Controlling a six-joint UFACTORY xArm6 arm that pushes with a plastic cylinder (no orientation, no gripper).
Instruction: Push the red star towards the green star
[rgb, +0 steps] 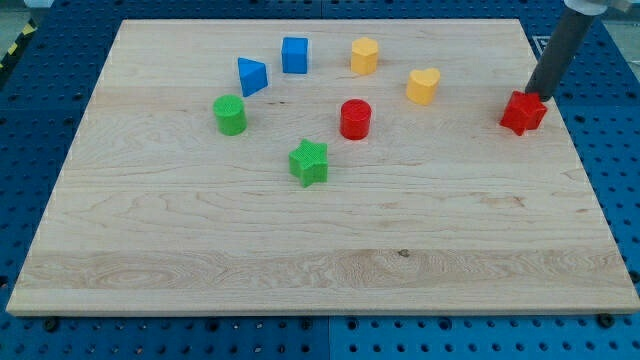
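The red star (523, 112) lies near the board's right edge, in the upper right of the view. The green star (308, 162) lies near the board's middle, far to the left of the red star and a little lower. My tip (535, 94) is the lower end of the dark rod that comes down from the view's top right. It stands just behind the red star's upper right side, touching it or nearly so.
A red cylinder (355, 118) stands between the two stars, up and right of the green star. A yellow heart (423, 86), a yellow block (364, 55), a blue cube (294, 54), a blue triangular block (251, 75) and a green cylinder (230, 114) lie across the upper board (320, 250).
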